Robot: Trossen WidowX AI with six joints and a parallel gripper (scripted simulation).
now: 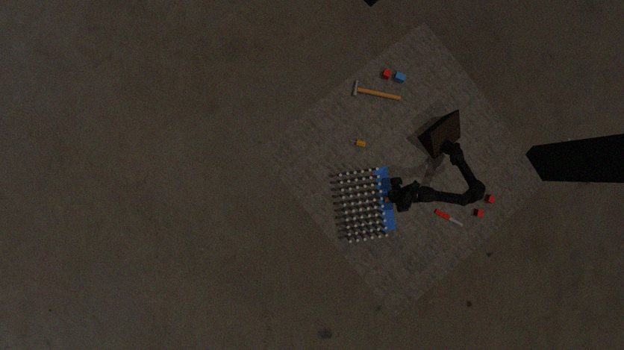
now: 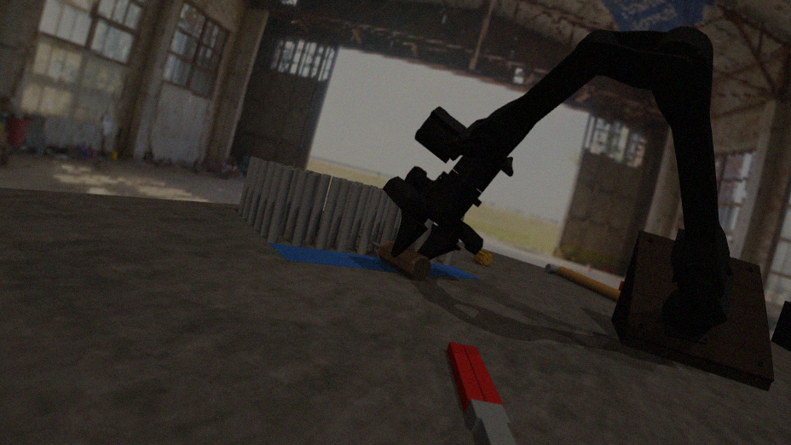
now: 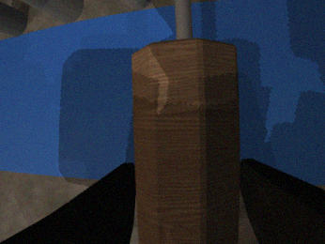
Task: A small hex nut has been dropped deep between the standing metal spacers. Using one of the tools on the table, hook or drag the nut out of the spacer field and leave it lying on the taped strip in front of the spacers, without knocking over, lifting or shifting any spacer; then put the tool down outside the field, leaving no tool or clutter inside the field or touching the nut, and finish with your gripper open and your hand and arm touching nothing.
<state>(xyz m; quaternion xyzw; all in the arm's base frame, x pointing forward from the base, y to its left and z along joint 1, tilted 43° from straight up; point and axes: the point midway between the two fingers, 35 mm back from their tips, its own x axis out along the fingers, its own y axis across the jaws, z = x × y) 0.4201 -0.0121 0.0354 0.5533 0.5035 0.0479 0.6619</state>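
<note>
My gripper [image 1: 390, 197] [image 2: 412, 255] [image 3: 188, 173] is shut on the wooden handle [image 2: 418, 268] [image 3: 188, 94] of a tool, low over the table. The tool's thin metal shaft [image 3: 183, 19] runs forward from the handle toward the spacers; its far end is hidden. The handle's front part is over the blue taped strip [image 1: 389, 223] [image 2: 309, 254] [image 3: 28, 94]. The metal spacers [image 2: 301, 210] [image 3: 61, 8] stand upright in rows behind the strip. I cannot make out the hex nut in any view.
A red-handled tool [image 1: 442, 214] [image 2: 476, 376] and red blocks [image 1: 478, 213] [image 1: 490, 198] lie on the arm's near side. A small yellow-handled tool [image 1: 361, 143] [image 2: 483, 257], a hammer [image 1: 379, 93] [image 2: 589, 283], a red block [image 1: 386, 73] and a blue block [image 1: 399, 77] lie across the table.
</note>
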